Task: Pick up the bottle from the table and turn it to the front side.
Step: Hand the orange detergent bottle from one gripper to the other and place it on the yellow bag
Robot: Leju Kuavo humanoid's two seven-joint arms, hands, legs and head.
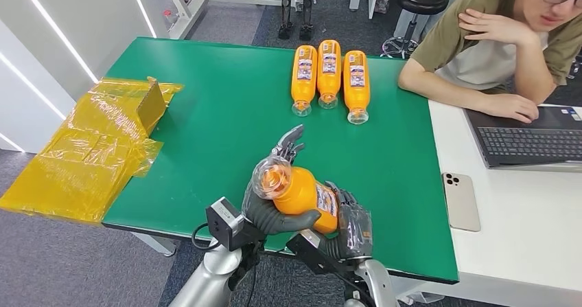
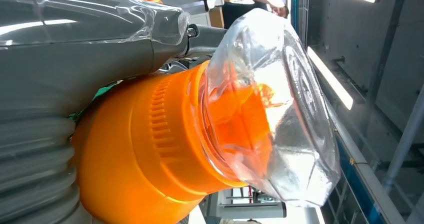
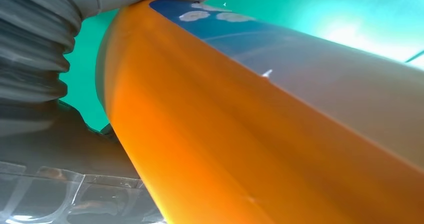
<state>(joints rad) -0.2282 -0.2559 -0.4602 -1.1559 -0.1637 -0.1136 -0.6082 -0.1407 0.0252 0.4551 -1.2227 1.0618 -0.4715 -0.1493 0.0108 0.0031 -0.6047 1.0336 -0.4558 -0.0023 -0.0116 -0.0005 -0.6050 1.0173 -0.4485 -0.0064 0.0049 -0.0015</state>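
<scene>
The left hand (image 1: 271, 204) is open at the neck end of the orange bottle (image 1: 302, 191); the right hand (image 1: 350, 228) clamps its labelled body. The bottle is held above the near edge of the green bench (image 1: 219, 115), its clear domed cap (image 2: 280, 108) tilted up. Three more orange bottles (image 1: 329, 73) lie side by side at the far edge. Crinkled yellow film (image 1: 89, 149) overhangs the bench's left side. A person (image 1: 494, 39) sits at a white desk (image 1: 535, 211) with a laptop (image 1: 528, 139) and a phone (image 1: 461, 200).
</scene>
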